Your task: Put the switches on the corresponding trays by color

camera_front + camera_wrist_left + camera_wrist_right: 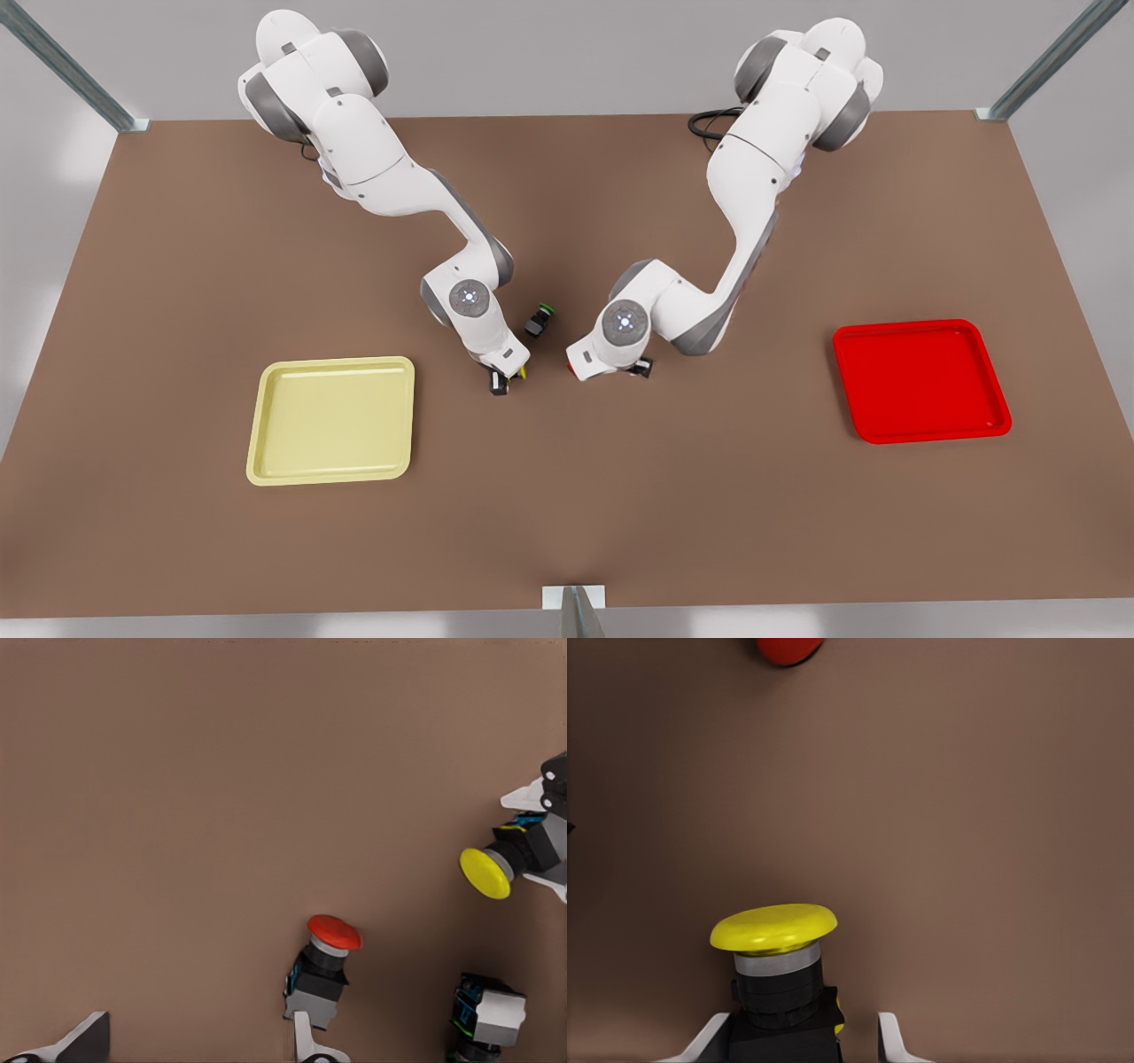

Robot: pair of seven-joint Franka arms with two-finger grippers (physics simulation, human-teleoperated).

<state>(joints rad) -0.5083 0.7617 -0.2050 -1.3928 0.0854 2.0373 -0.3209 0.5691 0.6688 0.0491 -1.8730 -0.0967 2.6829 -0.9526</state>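
The yellow switch (780, 966) lies on its side between the fingers of my right gripper (802, 1028), which is open. One finger touches the dark body and a thin gap shows at the other. This gripper (503, 383) belongs to the arm on the front view's left, and the left wrist view shows it around the yellow switch (496, 864). The red switch (326, 966) lies on the table below my open left gripper (190, 1045), which is well above the table (576, 365). The pale yellow tray (337, 361) and red tray (904, 326) stand far apart.
A green-capped switch (539, 319) lies between the two wrists, a little behind both grippers; it lies close to the red one (485, 1019). Both arms lean in over the table's middle. Brown table (567, 514) lies open toward the front edge and around both trays.
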